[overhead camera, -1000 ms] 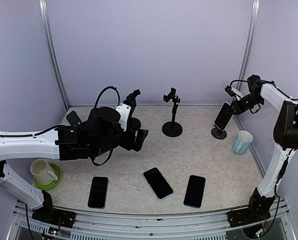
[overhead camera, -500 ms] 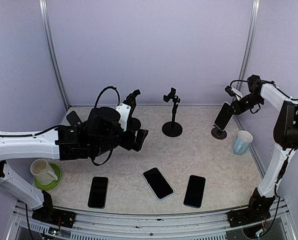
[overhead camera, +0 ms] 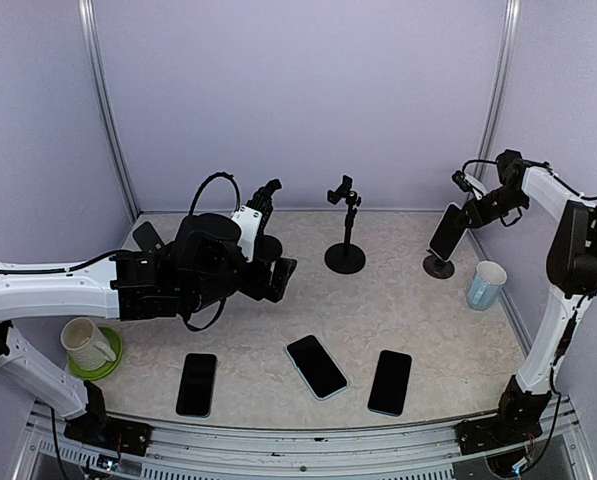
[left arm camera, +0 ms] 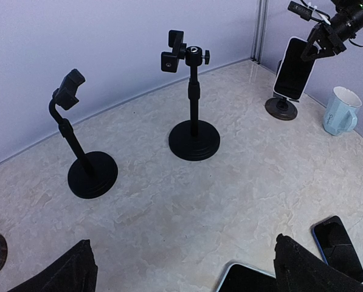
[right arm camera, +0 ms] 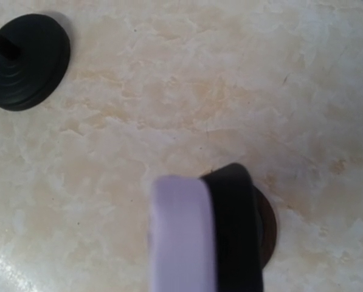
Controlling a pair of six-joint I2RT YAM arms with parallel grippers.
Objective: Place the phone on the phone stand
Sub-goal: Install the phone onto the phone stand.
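A phone [overhead camera: 445, 231] with a lavender back stands upright in the right-hand stand [overhead camera: 438, 266]. My right gripper [overhead camera: 472, 206] is right at its top edge; its jaws are too small to read. The right wrist view looks straight down on the phone's top edge [right arm camera: 181, 237], the black holder [right arm camera: 236, 234] and the round base [right arm camera: 268, 226]; no fingers show there. My left gripper [overhead camera: 278, 279] is open and empty, well above the table. Its fingertips [left arm camera: 65, 277] frame a flat phone [left arm camera: 248, 281]. Two empty stands [left arm camera: 193, 137] [left arm camera: 91, 172] lie beyond it.
Three dark phones lie flat at the front [overhead camera: 197, 383] [overhead camera: 316, 366] [overhead camera: 389, 381]. A pale blue mug [overhead camera: 486, 285] stands by the occupied stand. A cream mug [overhead camera: 84, 342] sits on a green saucer at the left. Walls close the back and sides.
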